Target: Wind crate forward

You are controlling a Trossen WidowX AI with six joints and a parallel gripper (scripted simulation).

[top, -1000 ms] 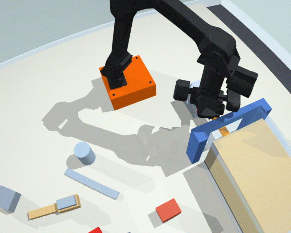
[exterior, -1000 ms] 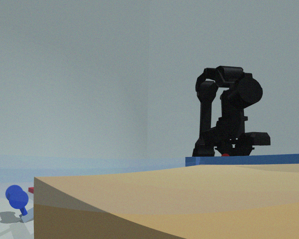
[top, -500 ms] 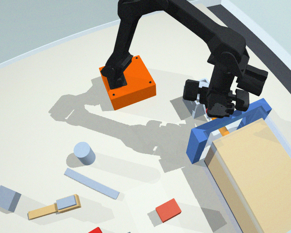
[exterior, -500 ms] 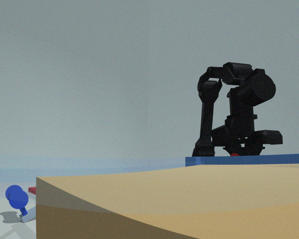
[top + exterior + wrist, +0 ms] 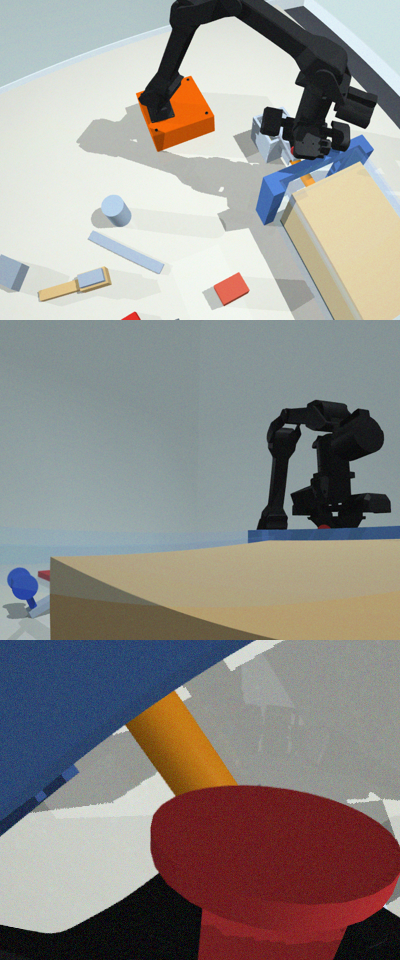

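My gripper point(image 5: 308, 156) point(image 5: 328, 524) point(image 5: 272, 942) is shut on the red knob point(image 5: 292, 150) point(image 5: 323, 527) point(image 5: 275, 845) of the winch handle, beside and above the steel frame. The handle's lower part and the hole are hidden. The pale winch point(image 5: 269, 150) is partly covered by the arm. An orange strap point(image 5: 307, 179) point(image 5: 180, 745) runs under the blue steel frame point(image 5: 271, 196) point(image 5: 300, 534) point(image 5: 75, 690) to the tan crate point(image 5: 350, 217) point(image 5: 200, 573). The crate looks flat inside the clear cubby, with a small gap between its front and the frame.
The arm stands on an orange base point(image 5: 186, 106). A light-blue cylinder point(image 5: 116, 211), a flat bar point(image 5: 126, 252), a wooden tool point(image 5: 58, 290), a grey-blue block point(image 5: 10, 271) and a red block point(image 5: 231, 287) lie away from the winch. A blue-knobbed tool point(image 5: 24, 585) shows beside the crate.
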